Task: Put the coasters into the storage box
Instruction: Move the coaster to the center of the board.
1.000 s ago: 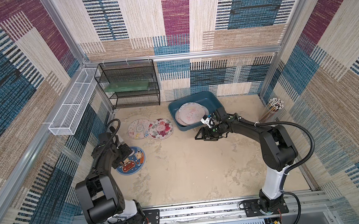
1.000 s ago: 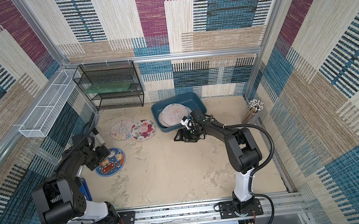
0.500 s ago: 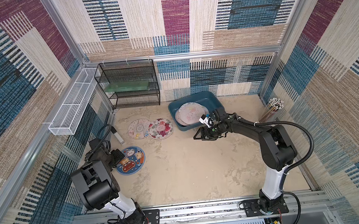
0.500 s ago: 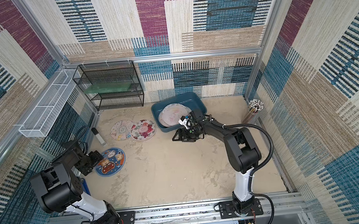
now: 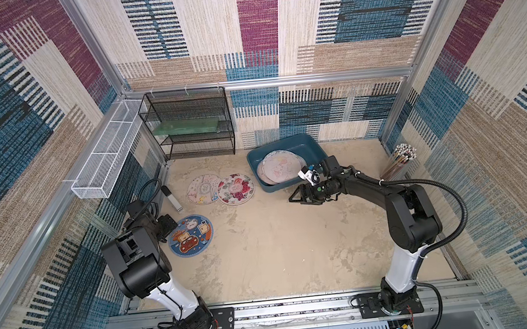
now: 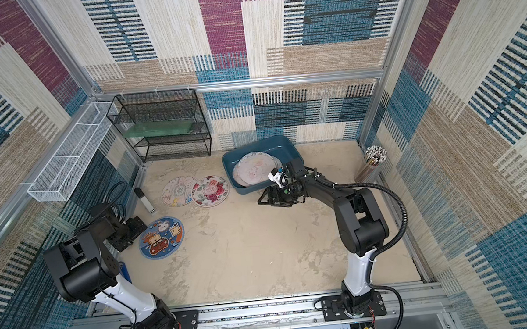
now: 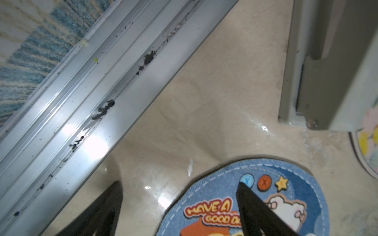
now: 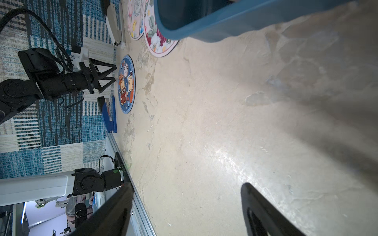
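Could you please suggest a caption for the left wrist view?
Open left gripper straddling the edge of the blue cartoon coaster: one finger over it, the other over bare tabletop.

loose coasters (image 5: 191, 235): 3 | boxed coasters (image 5: 280, 170): stack, count unclear | storage box (image 5: 305, 143): 1 | staplers (image 8: 109, 115): 2

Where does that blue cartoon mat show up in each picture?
Top view: blue mat left of centre.
Top view: likewise.
Left wrist: bottom right.
Right wrist: upper left.
Shared landmark: the open left gripper at its edge.
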### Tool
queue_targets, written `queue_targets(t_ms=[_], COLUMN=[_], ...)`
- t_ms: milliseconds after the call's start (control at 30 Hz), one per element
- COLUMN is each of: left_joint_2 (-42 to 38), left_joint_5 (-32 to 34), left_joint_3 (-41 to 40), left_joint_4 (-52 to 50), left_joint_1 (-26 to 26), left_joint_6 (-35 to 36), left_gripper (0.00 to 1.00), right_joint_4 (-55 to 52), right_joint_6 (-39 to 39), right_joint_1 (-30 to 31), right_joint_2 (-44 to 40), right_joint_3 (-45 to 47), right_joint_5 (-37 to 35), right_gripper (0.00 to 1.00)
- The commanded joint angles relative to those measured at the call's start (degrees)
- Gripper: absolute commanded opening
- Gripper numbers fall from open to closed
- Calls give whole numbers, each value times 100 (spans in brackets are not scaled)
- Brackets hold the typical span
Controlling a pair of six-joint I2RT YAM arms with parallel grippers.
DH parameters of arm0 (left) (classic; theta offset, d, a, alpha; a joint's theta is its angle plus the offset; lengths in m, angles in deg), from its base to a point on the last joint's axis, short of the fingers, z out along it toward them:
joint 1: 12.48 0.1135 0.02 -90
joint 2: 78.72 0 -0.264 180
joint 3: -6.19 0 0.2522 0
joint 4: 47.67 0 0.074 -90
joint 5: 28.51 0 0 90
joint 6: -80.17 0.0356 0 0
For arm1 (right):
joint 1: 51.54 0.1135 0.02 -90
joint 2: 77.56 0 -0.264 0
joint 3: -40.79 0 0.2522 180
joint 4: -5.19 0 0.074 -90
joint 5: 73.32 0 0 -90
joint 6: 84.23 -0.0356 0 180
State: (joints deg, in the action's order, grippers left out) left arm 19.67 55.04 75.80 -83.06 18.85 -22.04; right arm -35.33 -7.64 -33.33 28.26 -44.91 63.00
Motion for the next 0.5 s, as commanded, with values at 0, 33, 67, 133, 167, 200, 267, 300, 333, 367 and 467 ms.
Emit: queue_targets(t_ms=[0, 33, 67, 133, 167, 200, 267, 300, 333, 367, 467], left_joint_2=[-101, -189, -268, -320, -320, -295, -227, -174, -131, -108, -147], left_joint_5=[-293, -285, -264, -257, -270, -255, -374, -447, -510, -564, -726], left_joint_3=[-127, -136, -145, -153, -176, -192, -188, -149, -121, -125, -193], left_joint_4=[-695, -769, -863, -1077, -1178, -1280, -1421, -1515, -1589, -1643, -1716], left_joint_1=[-194, -227, -275, -388, -448, -497, -581, -633, -700, -786, -1060], left_joint_6=[293, 292, 289, 307, 323, 333, 351, 366, 377, 386, 407], left_gripper=[94, 94, 93, 93, 93, 93, 92, 92, 92, 92, 91], right_joint_4=[59, 37, 23, -41, -60, -73, -116, -124, -134, -138, -133], right_joint_6=[132, 149, 176, 226, 250, 264, 286, 295, 304, 304, 304], right_joint_1=[-76, -99, -126, -174, -183, -207, -214, -228, -223, -223, -229], right_joint_2=[6, 17, 42, 102, 130, 156, 198, 210, 215, 216, 189], right_joint_3=[-75, -96, -130, -224, -278, -328, -413, -451, -474, -486, -470], right_joint_5=[95, 104, 119, 131, 140, 152, 174, 167, 167, 175, 175], right_gripper=[86, 85, 86, 86, 86, 86, 86, 86, 86, 86, 86])
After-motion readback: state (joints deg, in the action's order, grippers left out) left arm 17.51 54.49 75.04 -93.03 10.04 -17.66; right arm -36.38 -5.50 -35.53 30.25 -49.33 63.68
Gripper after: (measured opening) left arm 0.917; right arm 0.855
